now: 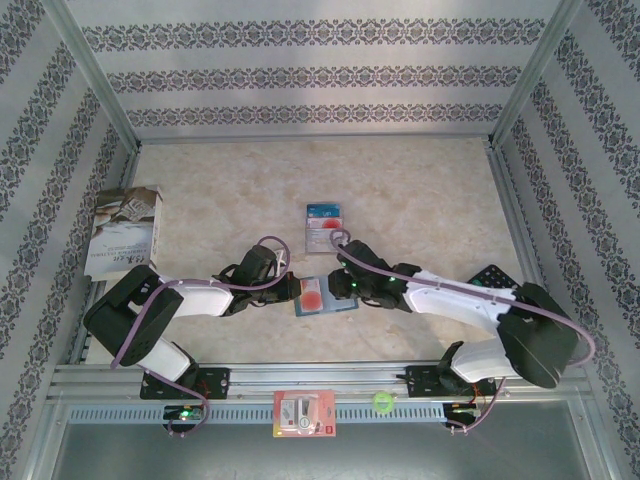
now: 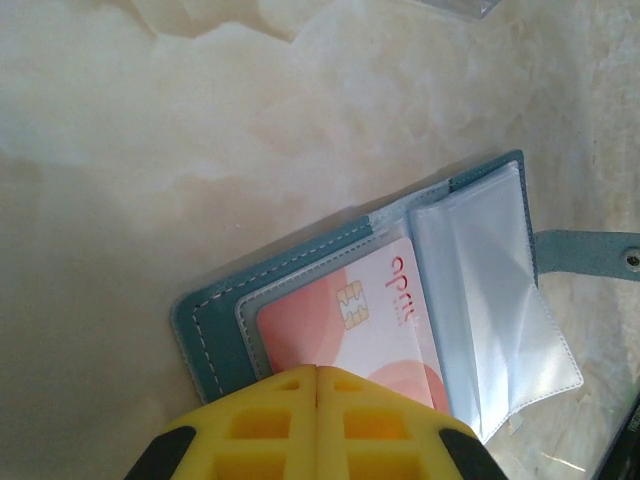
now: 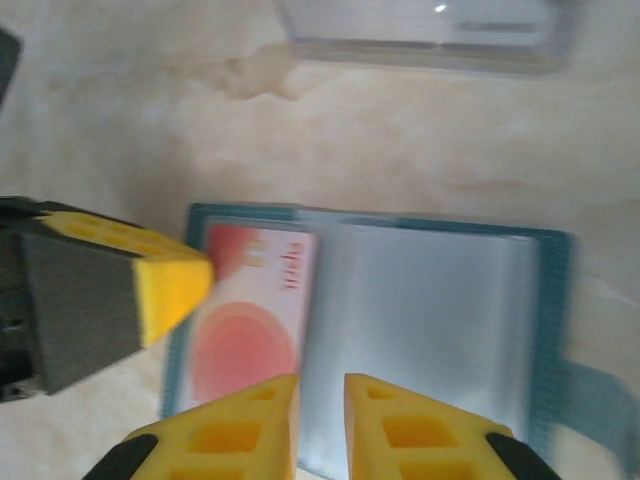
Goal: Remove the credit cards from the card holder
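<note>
Card holder [image 1: 327, 298] open between the arms; red-and-white card [image 3: 250, 320] in the pocket on the left arm's side, long axis in line with right claw [image 3: 321, 420], empty, fingers barely apart; left claw [image 2: 317, 425], fingers together, nearer, over that page's outer edge.

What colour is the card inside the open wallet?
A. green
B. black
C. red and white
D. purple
C: the card tucked in the wallet is white with red-pink round shapes on it.
</note>
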Controlling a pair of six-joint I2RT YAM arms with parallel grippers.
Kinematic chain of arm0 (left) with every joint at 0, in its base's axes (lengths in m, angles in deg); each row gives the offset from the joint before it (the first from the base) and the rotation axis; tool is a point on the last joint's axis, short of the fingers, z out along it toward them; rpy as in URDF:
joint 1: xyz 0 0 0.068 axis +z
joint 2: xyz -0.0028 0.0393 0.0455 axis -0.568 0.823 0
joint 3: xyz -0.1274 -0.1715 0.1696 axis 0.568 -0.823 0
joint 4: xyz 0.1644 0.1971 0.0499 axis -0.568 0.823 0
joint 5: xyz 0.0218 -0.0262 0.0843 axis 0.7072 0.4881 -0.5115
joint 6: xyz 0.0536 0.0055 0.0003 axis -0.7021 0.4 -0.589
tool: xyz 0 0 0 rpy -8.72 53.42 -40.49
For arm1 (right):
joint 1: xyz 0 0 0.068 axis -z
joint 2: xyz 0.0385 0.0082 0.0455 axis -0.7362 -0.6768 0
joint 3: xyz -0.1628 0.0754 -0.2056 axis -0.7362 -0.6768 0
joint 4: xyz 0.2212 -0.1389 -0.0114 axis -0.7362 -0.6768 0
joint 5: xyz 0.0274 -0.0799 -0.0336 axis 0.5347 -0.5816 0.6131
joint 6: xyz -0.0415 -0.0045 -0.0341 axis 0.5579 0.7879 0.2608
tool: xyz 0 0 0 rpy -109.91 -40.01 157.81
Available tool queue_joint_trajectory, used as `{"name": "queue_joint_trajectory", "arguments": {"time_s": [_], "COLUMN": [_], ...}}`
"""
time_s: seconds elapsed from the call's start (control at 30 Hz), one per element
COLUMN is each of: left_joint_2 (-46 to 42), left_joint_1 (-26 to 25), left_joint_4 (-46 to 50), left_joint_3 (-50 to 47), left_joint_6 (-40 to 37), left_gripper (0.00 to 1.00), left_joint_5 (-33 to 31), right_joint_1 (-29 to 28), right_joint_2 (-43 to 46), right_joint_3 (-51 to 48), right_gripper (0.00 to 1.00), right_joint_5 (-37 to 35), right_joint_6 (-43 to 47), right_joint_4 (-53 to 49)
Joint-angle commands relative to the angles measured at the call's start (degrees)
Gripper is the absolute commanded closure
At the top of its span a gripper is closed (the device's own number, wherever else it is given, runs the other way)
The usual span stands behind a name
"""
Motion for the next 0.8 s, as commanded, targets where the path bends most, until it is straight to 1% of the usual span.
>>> {"name": "queue_joint_trajectory", "arguments": {"time_s": [0.0, 0.1, 0.23, 0.37, 0.47, 0.53, 0.63, 0.7, 0.77], "left_joint_2": [-0.3, -0.1, 0.0, 0.8, 1.5, 1.9, 2.0, 2.3, 2.9], "left_joint_1": [-0.5, -0.5, -0.5, -0.5, -0.3, -0.2, -0.2, -0.2, -0.2], "left_joint_4": [0.6, 0.3, 0.3, 0.3, -0.4, -0.6, -0.7, -0.6, -0.8], "left_joint_3": [0.1, -0.1, 0.0, 0.3, 0.4, 0.5, 0.6, 0.9, 1.2], "left_joint_6": [-1.9, -2.1, -2.7, -3.4, -3.7, -3.9, -4.4, -4.7, -4.7], "left_gripper": [1.0, 1.0, 1.0, 1.0, 1.0, 1.0, 1.0, 1.0, 1.0], "left_joint_5": [0.5, 0.8, 0.5, 0.4, 0.9, 1.1, 1.1, 1.3, 1.4], "right_joint_1": [-0.3, 0.5, 2.9, 5.4, 5.9, 5.8, 5.5, 5.2, 5.1], "right_joint_2": [-4.9, -8.0, -8.7, -5.9, -2.7, -0.7, 1.8, 2.4, 1.8], "right_joint_3": [1.8, 0.8, -2.7, -7.2, -9.0, -8.6, -6.4, -3.8, -1.8], "right_gripper": [0.82, 0.85, 0.87, 0.87, 0.86, 0.83, 0.76, 0.74, 0.73], "right_joint_5": [8.5, 9.7, 8.3, 4.3, 2.0, 1.4, 2.8, 4.7, 8.1], "right_joint_6": [0.6, -1.3, -3.9, -6.4, -7.1, -6.6, -3.3, -1.2, -0.2], "right_joint_4": [4.5, 5.6, 5.3, 4.1, 3.2, 2.1, 1.2, 0.0, 0.4]}}
